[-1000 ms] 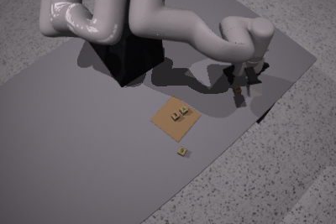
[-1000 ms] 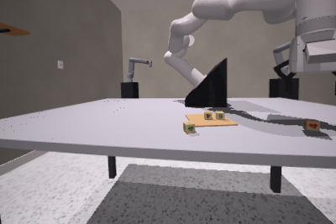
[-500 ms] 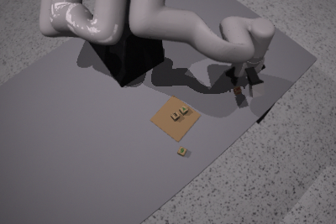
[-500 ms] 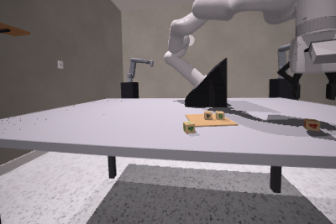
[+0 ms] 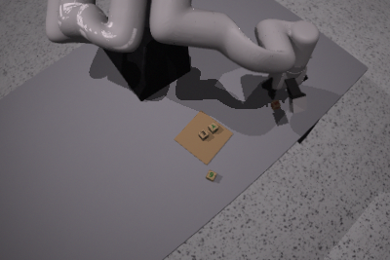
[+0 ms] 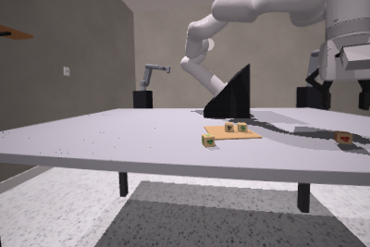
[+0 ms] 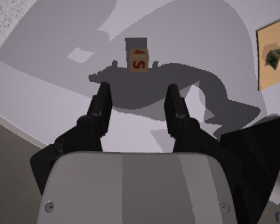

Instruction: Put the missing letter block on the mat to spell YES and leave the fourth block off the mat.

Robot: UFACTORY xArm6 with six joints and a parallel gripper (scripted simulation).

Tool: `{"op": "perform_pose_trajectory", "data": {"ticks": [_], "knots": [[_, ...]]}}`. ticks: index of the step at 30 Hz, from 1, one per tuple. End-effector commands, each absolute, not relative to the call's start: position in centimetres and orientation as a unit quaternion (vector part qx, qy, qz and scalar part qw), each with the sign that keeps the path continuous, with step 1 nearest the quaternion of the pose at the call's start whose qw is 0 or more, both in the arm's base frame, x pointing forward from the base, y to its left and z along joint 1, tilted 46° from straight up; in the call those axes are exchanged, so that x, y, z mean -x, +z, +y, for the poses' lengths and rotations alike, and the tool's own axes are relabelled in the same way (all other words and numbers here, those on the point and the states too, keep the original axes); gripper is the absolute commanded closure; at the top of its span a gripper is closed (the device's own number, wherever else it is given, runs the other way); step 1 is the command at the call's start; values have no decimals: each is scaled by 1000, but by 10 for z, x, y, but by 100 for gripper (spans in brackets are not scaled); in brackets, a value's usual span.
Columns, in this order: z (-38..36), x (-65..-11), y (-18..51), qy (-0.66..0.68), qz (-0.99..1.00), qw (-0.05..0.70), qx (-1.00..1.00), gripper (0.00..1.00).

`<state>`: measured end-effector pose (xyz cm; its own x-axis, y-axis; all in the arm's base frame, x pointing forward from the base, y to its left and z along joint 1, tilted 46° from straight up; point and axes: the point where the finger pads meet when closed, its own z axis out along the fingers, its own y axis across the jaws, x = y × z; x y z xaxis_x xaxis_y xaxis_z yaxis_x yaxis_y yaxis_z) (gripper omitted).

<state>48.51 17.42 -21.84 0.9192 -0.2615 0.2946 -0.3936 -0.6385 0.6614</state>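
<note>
A wooden block with red letters (image 5: 276, 104) (image 6: 343, 138) (image 7: 139, 62) lies on the table, off the mat; a red S shows on it in the wrist view. My gripper (image 5: 287, 94) (image 6: 345, 103) (image 7: 138, 93) is partly open and empty, above the table near this block. The orange mat (image 5: 190, 143) (image 6: 217, 135) (image 7: 266, 40) lies flat. On it are a block with a dark letter (image 5: 203, 134) and a block with a green letter (image 5: 214, 127), close together; their letters are too small to read surely. Another green-lettered block (image 5: 211, 175) (image 6: 208, 141) lies off the mat.
The black robot stand (image 5: 146, 70) (image 6: 231, 99) rises behind the mat. The table edge (image 5: 263, 171) runs beyond the blocks, on the side away from the stand. The arm's shadow falls across the table around the red-lettered block.
</note>
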Motion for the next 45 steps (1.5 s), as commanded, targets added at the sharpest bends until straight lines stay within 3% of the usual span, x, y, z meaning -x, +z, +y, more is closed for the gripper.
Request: {"op": "perform_pose_trajectory", "data": {"ticks": [1,45], "knots": [[176,-487,-217,88,-182,383,-902,37],[160,-486,-232,88,-182,383,-902,37]]}}
